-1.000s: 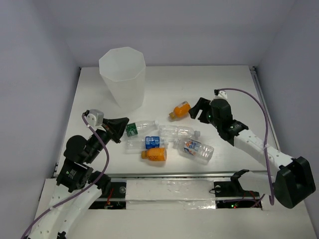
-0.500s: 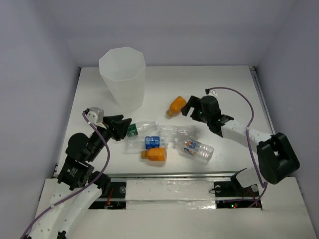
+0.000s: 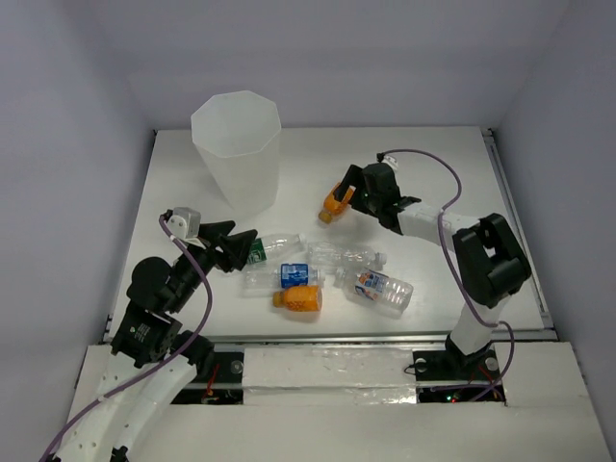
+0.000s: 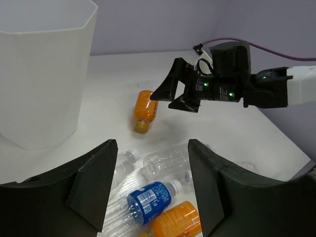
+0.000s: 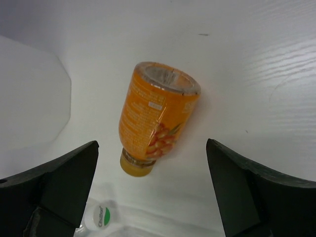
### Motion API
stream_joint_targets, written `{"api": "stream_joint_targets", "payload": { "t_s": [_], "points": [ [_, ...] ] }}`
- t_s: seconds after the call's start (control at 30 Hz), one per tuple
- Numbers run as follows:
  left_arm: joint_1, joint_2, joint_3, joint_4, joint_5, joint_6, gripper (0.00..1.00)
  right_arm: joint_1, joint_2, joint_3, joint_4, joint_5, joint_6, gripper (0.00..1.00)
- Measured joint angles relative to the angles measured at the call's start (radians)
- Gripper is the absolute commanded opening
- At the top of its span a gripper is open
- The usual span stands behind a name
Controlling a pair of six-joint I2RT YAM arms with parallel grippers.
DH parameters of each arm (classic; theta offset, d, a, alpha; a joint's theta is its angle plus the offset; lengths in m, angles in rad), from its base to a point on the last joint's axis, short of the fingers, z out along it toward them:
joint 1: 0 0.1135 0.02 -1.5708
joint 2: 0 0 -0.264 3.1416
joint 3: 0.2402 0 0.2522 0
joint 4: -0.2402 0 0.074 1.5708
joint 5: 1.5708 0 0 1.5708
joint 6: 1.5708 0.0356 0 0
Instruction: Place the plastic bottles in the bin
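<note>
Pale lilac walls, white tabletop [image 3: 433, 154]. Bin [image 3: 237, 144] stands upright at far left; no bottle shows inside it from above.

Step in hand: the reach for the lone orange bottle [image 5: 155, 116]. It lies on its side right of the bin, apart from the rest, neck toward the near side. Right tool [image 5: 151, 148] is spread wide with a finger on either side of the bottle. No contact is visible, so not yet a grip.

Left tool [image 4: 153, 145] hovers at the left end of the near cluster, jaws apart, nothing between them.

Cluster near centre, all lying down:
- green-label bottle [image 3: 260, 248]
- blue-label bottle [image 3: 292, 274]
- second orange bottle [image 3: 300, 299]
- clear bottle [image 3: 342, 254]
- orange-and-blue-label bottle [image 3: 377, 289]

Next move, as I judge it: lower the right tool, close across the bottle's body, lift well above the bin's rim (it is tall), carry left and release.

Writing: the orange label carries fruit artwork and a small white panel, and one white cap [image 5: 101, 216] has a green mark. None of it is readable.
</note>
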Motion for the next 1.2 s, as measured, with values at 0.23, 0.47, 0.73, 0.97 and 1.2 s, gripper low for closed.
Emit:
{"api": "stream_joint_targets", "payload": {
  "t_s": [0.23, 0.47, 0.73, 0.97, 1.2],
  "points": [
    [0.0, -0.003, 0.0, -0.013, 0.0, 0.0, 0.56, 0.0, 0.109, 0.102, -0.058, 0.029, 0.009, 0.79],
    [0.0, -0.021, 0.0, -0.015, 0.001, 0.0, 0.56, 0.007, 0.177, 0.211, -0.176, 0.033, 0.005, 0.93],
    [0.0, -0.095, 0.0, -0.021, 0.002, 0.0, 0.55, 0.013, 0.208, 0.304, -0.315, 0.043, -0.001, 0.87],
    [-0.01, -0.148, 0.001, -0.029, -0.001, 0.0, 0.55, 0.013, 0.267, 0.4, -0.433, 0.053, -0.008, 0.83],
    [-0.041, -0.199, 0.002, -0.043, -0.015, 0.0, 0.55, 0.017, 0.33, 0.505, -0.538, 0.057, -0.023, 0.74]
  ]
}}
